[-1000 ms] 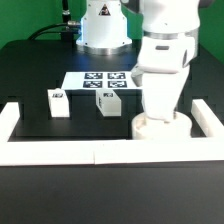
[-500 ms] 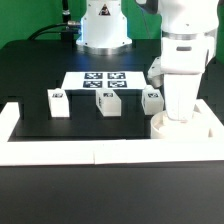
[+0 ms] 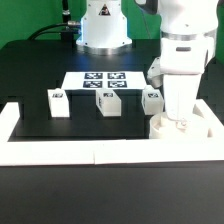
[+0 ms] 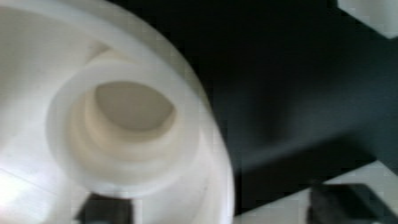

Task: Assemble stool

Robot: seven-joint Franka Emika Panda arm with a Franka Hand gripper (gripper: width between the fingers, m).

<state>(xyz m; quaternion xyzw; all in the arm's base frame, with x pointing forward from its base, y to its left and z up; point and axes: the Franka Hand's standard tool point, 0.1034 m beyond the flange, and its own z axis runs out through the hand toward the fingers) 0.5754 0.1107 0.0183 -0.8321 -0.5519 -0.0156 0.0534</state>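
The round white seat (image 3: 181,128) lies on the black table in the corner of the rail on the exterior view's right. In the wrist view the seat (image 4: 71,60) fills most of the picture, with a round socket (image 4: 128,108) showing. My gripper (image 3: 180,117) points straight down onto it. In the wrist view my gripper (image 4: 228,206) straddles the seat's rim, with one finger (image 4: 107,208) over the seat. The other finger (image 4: 349,202) stands outside it, with a dark gap to the rim. Three leg blocks (image 3: 58,102) (image 3: 107,102) (image 3: 152,99) stand in a row, apart from the gripper.
The marker board (image 3: 100,80) lies behind the blocks. The long white border rail (image 3: 60,152) runs along the front and up both sides (image 3: 212,122). The robot's base (image 3: 103,25) stands at the back.
From 1.0 s to 0.5 s ago, the arm and the seat moved together toward the exterior view's right, uncovering the third leg block. Since then only the gripper has moved, opening.
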